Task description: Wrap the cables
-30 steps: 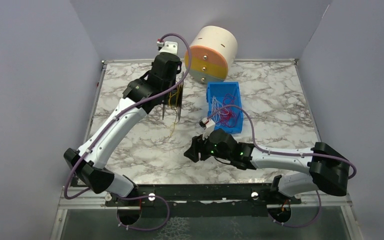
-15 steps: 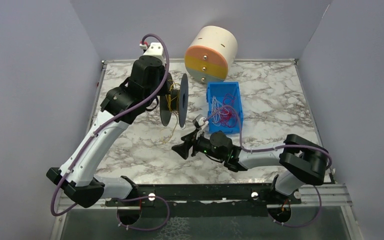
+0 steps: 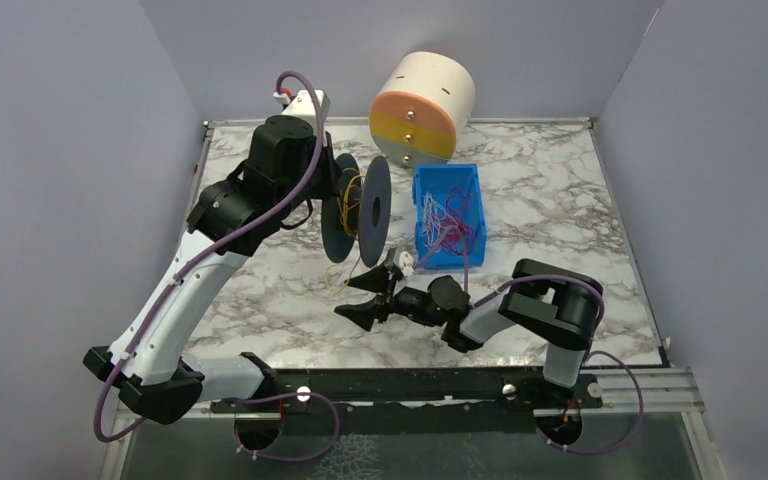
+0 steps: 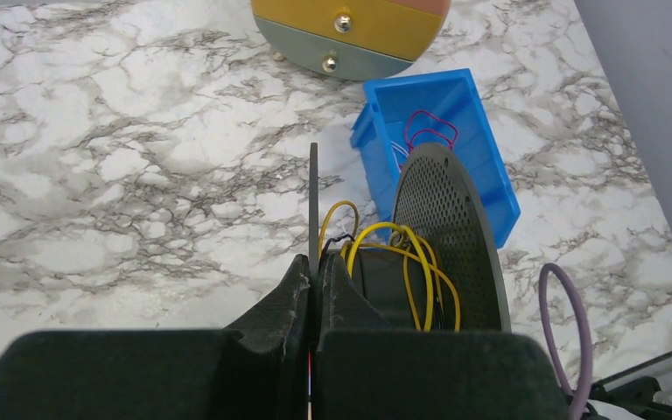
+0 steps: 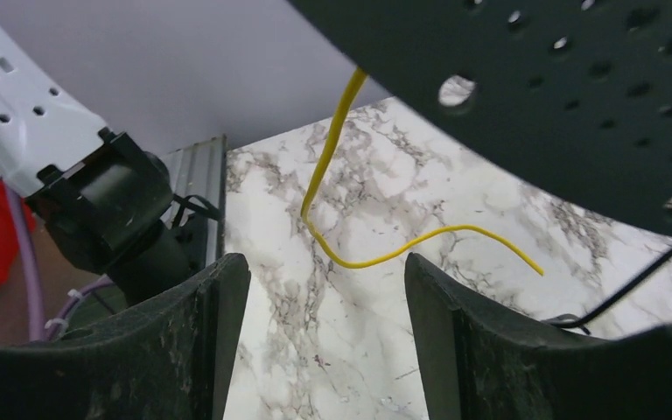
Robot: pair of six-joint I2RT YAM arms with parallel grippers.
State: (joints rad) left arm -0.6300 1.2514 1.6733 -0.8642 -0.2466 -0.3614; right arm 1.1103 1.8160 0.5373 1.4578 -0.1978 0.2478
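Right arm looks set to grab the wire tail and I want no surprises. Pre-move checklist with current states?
1. Left gripper clamped on spool flange: ok.
2. Right gripper open: ok.
3. Yellow wire tail hanging free under the spool: ok.
4. Tail inside the right gripper's gap: cannot tell, depth unclear in the right wrist view.
5. Wraps snug on the spool core: not ok, yellow loops stand loose.
6. Other cables lying in blue bin: ok.

Bare tabletop (image 3: pixel 580 215) far right; spool (image 3: pixel 375 215), dangling yellow cable (image 5: pixel 332 147), blue bin (image 3: pixel 448 171) mid-table.
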